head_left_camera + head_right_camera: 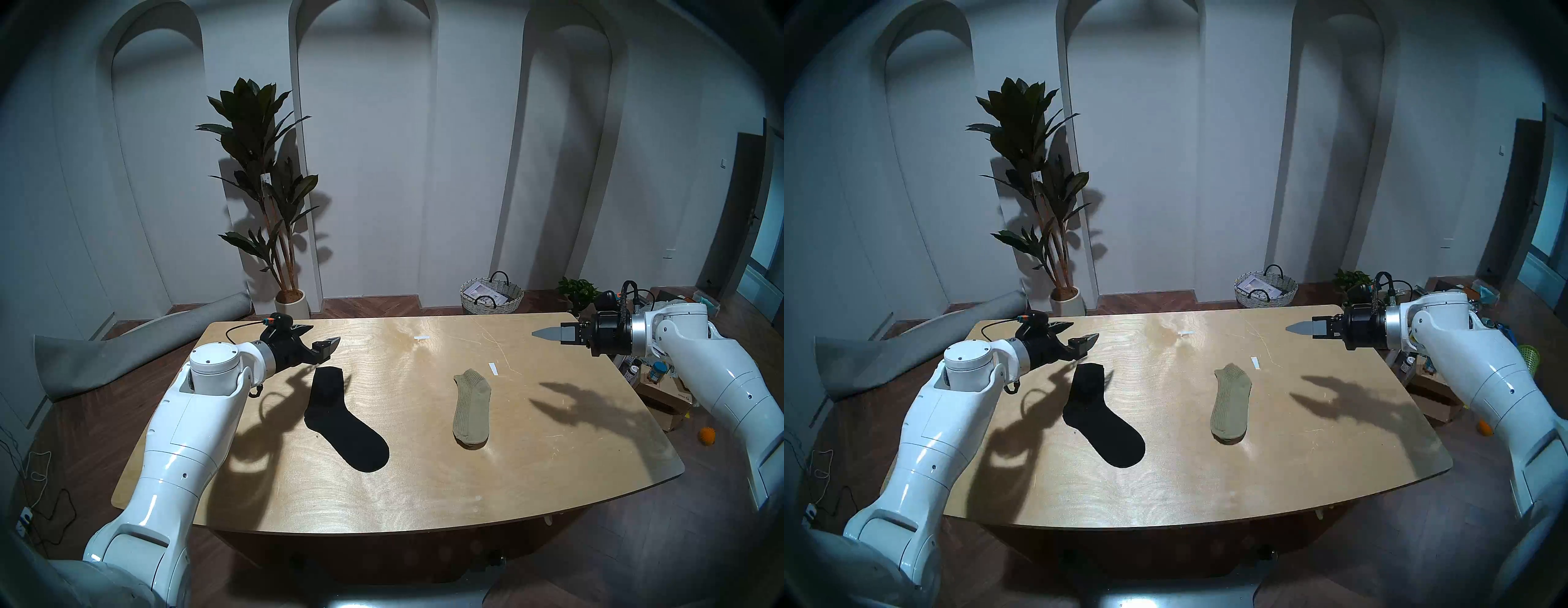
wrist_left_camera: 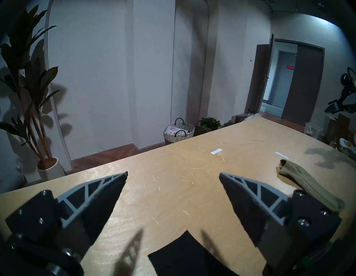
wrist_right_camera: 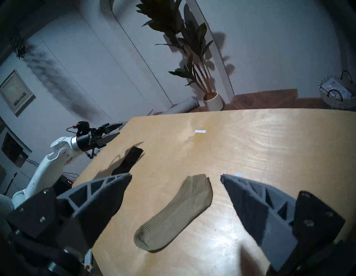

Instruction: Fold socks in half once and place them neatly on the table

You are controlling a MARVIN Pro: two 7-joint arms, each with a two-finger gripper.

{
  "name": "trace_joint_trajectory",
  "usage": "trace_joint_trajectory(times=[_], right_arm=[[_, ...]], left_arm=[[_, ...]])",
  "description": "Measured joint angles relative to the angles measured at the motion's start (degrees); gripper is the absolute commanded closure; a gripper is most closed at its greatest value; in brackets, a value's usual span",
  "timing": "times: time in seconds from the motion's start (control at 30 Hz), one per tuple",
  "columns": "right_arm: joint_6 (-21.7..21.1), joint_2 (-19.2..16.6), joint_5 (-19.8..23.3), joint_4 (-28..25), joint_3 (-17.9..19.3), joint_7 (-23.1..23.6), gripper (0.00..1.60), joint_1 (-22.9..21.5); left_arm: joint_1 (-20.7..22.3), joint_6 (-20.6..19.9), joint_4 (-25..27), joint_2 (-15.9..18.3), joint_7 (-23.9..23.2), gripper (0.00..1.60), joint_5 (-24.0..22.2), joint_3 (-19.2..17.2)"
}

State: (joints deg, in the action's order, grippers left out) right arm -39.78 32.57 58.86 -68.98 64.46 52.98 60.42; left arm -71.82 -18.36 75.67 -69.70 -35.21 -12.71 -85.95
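Since both socks lay flat and unfolded on the table [image 1: 424,488], the black sock [image 1: 339,418] left, the olive sock [image 1: 471,407] right, a clean fold probably meant pinching one end squarely. Both arms hovered level above the table's far corners: left gripper [image 2: 173,174] and right gripper [image 3: 176,176] open, empty

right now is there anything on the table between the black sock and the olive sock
No. In the head view only bare plywood tabletop lies between the black sock and the olive sock; the white tape strips sit farther back.
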Motion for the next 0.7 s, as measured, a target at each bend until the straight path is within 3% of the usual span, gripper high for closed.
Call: trace_joint_trajectory(times=[0.2, 0.53, 0.7], right_arm=[[-1.69, 0.92, -1.03, 6.16, -1.35, 2.08, 0.00, -1.83], [-5.65, 3.28, 1.57, 15.94, -1.11, 5.79, 0.00, -3.14], [-7.41, 4.52, 2.42, 19.21, -1.14, 4.98, 0.00, -3.48]], left_arm=[[0.79, -1.19, 0.01, -0.42, 2.10, 0.00, 1.00, -0.39], [0.96, -2.69, -0.22, 0.25, 4.50, 0.00, 2.01, -2.51], [0.90, -3.07, -0.56, 0.54, 5.32, 0.00, 2.15, -3.46]])
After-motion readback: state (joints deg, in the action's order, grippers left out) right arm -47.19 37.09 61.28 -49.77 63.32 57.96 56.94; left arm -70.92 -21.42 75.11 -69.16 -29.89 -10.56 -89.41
